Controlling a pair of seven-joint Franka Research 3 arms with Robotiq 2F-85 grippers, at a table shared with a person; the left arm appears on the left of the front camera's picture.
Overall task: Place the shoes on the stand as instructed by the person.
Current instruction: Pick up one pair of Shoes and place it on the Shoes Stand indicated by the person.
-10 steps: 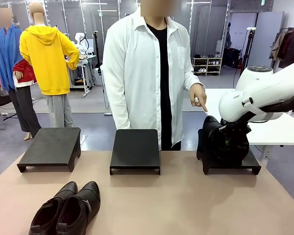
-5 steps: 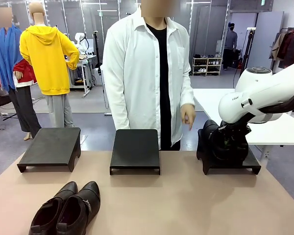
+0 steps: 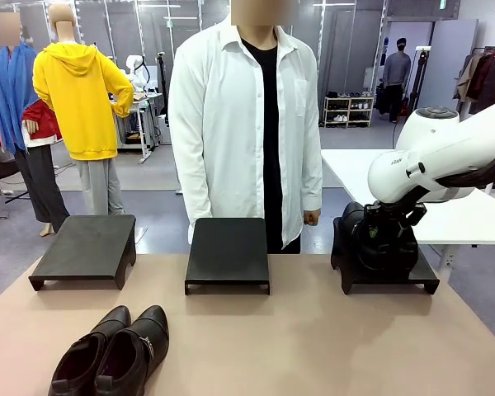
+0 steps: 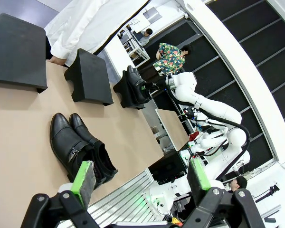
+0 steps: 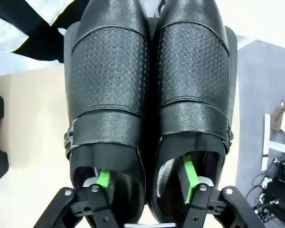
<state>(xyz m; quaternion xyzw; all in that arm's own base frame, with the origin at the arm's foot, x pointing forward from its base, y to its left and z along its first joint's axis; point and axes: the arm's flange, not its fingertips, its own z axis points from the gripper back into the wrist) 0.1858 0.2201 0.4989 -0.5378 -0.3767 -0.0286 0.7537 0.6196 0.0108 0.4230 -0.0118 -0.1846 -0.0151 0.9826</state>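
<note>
**Right stand, shoe release.** Your right gripper [image 5: 146, 179] has its fingers apart, one inside each shoe mouth of the first pair of shoes [image 5: 109, 85], clear of the inner walls. That pair sits on the stand [image 3: 421, 280] at 3 o'clock. Your left gripper [image 4: 140, 175] gapes wide, empty. The second pair [image 3: 111, 351] lies at 7 o'clock. The person [image 3: 231, 124] stands at 12.

1 glossy black pair of shoes [image 5: 109, 71] sits on the right stand [image 3: 425, 279], the other pair [image 3: 111, 351] on the table [image 3: 313, 346]
</note>
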